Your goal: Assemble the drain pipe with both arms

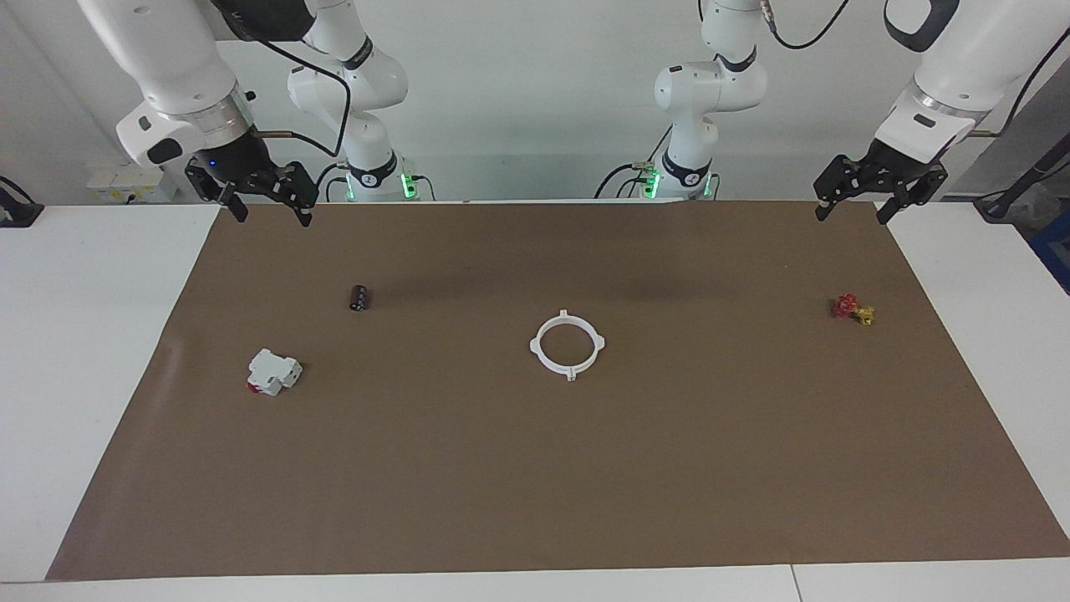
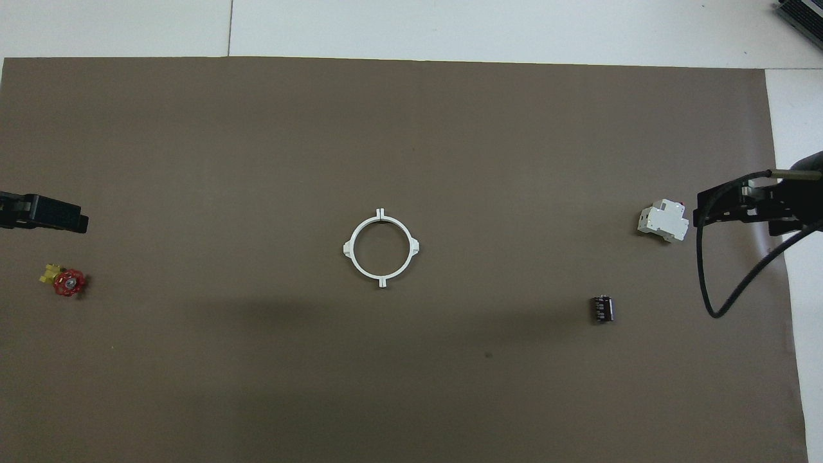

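I saw the drain pipe [image 1: 568, 344] lying as a closed white ring mid-tabletop [image 1: 535, 502], well apart from both sets of jaws; the left gripper [image 1: 879, 201] hung spread open high over the middle of the mat's side edge at its own end; the right gripper [image 1: 266, 203] likewise, open and empty.

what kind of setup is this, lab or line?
Likely a robotics lab bench: two arms, left tool and right tool raised, a brown mat, and scattered test parts such as the drain pipe and a valve.
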Robot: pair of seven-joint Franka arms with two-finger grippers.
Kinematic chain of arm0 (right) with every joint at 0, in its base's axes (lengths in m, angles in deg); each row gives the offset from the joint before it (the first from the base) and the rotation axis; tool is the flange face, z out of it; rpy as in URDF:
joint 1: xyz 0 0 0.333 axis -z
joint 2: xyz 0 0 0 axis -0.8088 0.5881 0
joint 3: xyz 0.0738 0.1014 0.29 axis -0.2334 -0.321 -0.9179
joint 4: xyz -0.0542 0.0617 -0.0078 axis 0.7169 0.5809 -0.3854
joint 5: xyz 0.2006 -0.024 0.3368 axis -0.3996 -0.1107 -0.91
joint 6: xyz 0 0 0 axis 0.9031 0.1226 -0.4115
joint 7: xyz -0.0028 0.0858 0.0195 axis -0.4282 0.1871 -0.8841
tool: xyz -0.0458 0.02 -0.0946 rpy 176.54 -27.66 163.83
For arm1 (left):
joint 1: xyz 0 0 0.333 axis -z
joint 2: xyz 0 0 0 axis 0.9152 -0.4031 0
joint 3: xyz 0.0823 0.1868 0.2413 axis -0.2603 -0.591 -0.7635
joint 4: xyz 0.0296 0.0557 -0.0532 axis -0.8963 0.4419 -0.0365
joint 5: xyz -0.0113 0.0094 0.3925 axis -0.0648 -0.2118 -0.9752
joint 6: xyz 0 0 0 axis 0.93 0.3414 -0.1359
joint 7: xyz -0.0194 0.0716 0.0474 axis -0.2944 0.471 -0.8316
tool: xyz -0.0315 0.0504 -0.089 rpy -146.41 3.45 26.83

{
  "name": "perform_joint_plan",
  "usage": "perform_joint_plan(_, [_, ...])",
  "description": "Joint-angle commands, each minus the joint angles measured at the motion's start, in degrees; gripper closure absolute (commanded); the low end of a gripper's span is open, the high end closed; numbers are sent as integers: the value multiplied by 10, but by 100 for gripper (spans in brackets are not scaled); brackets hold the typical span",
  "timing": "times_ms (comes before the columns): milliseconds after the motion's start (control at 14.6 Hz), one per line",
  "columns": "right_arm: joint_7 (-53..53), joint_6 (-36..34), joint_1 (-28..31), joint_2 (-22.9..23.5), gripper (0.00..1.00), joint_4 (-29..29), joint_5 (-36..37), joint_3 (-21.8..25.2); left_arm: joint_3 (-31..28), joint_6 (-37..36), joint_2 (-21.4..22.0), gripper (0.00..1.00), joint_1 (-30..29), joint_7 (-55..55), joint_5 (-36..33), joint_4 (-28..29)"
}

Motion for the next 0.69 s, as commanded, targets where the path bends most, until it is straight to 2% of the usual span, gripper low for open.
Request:
perform_joint_plan(0, [-11, 3, 6, -12, 0, -15, -1, 7, 4, -22, -3, 0, -1, 0, -3, -3])
perform_joint_plan(206, [-11, 3, 16, -14, 0, -18, -2, -5, 3, -29, 9, 0, -1, -1, -4, 16])
perform_joint_plan(618, [-10, 4, 26, -14, 0, -17, -3, -14, 3, -28, 10, 0, -7, -2, -6, 18])
